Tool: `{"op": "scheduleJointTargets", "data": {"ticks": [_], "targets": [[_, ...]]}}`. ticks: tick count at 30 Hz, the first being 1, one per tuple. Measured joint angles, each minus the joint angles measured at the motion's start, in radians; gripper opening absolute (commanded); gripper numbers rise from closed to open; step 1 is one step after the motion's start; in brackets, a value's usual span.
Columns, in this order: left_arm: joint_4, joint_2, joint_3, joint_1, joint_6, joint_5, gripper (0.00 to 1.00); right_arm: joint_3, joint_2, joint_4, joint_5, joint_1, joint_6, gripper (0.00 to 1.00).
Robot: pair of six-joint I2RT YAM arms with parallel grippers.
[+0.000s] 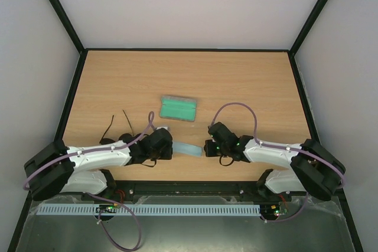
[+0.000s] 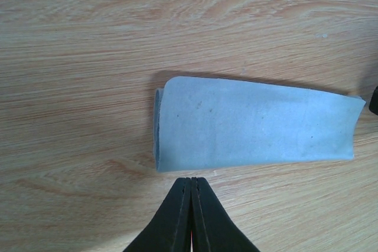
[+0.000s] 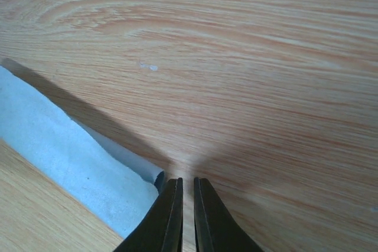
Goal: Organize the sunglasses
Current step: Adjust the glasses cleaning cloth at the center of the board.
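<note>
Pale wood runs under everything, and on this table (image 1: 248, 81) a light blue-grey cloth (image 1: 186, 149) lies folded between the two sets of jaws. The left gripper (image 2: 192, 180) has its fingers pressed flat together, holding nothing, with the tips just short of the cloth's long edge, toward its folded end. The right gripper (image 3: 188, 181) is all but closed as well, with only a thin slit of wood showing between its fingers. The cloth's other end lies right beside those tips, though I cannot tell whether it touches them. The sunglasses (image 1: 117, 134) sit well behind the left jaws, alongside that arm, thin black temples spread and the lenses partly hidden by it. The case (image 1: 178, 108), green lining up, lies beyond both jaws, apart from the cloth
</note>
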Motion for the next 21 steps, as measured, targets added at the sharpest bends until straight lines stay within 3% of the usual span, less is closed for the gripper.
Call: {"op": "scheduleJointTargets", "data": {"ticks": [10, 21], "targets": [[0.019, 0.104, 0.106, 0.013, 0.031, 0.000, 0.02, 0.060, -0.044, -0.014, -0.056, -0.002, -0.001, 0.08], [0.101, 0.234, 0.145, 0.055, 0.078, 0.022, 0.02, 0.129, 0.111, 0.055, -0.124, -0.002, 0.018, 0.08]]}}
